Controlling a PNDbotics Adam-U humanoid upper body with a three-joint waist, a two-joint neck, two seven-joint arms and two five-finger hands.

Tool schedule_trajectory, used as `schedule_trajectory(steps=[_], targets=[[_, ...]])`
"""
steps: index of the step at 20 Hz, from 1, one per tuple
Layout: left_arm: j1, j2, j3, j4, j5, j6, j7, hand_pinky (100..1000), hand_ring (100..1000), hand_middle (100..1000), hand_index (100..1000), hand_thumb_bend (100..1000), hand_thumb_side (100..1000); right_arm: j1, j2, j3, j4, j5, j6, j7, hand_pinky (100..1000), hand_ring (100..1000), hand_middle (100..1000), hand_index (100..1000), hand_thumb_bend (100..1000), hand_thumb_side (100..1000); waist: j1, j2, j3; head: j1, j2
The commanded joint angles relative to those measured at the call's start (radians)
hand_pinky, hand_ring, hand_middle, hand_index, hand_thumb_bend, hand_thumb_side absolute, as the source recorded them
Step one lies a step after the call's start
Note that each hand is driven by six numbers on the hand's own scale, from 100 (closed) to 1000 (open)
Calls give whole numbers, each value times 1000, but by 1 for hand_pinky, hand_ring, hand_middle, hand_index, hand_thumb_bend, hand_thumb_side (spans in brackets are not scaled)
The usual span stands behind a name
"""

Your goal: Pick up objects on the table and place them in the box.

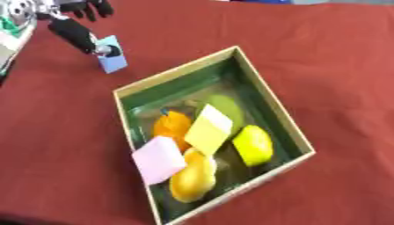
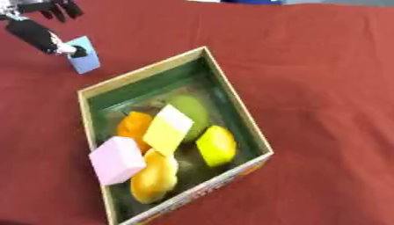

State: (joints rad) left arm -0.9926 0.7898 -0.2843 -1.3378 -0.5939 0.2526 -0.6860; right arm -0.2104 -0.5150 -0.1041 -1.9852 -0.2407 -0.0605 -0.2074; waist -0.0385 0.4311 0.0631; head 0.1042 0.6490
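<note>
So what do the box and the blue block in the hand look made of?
The box looks like cardboard: thin tan walls, glossy green lining inside. The blue block, pinched by the left hand, looks matte with flat faces, possibly foam or sponge; I cannot tell for sure.

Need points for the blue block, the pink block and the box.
blue block (image 1: pixel 114 63), left eye view, lower face below the thumb
pink block (image 1: pixel 158 159), left eye view, middle of top face
box (image 1: pixel 175 70), left eye view, far rim
</note>
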Motion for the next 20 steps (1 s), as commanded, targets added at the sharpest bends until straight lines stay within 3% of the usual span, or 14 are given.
schedule_trajectory(steps=[1,4,11,20], targets=[[-32,3,22,71,-40,-28,11,861,811,799,873,572,322,-7,-15,-3,-15,3,3,0,837,800,691,828,100,741,3,-19,1,1,-16],[-45,-12,29,149,-67,-66,34,866,820,814,878,576,286,-6,-13,-4,-15,4,4,-1,837,800,691,828,100,742,2,-16,-1,1,-18],[-52,-35,37,219,-65,-98,48,860,814,806,876,553,319,-8,-9,-4,-15,9,4,-2,836,800,691,828,100,743,-1,-8,-5,5,-21],[-58,-51,39,230,-45,-95,69,822,736,685,804,432,292,-7,-5,-4,-15,17,5,-9,836,800,691,829,100,748,-3,1,-9,7,-19]])
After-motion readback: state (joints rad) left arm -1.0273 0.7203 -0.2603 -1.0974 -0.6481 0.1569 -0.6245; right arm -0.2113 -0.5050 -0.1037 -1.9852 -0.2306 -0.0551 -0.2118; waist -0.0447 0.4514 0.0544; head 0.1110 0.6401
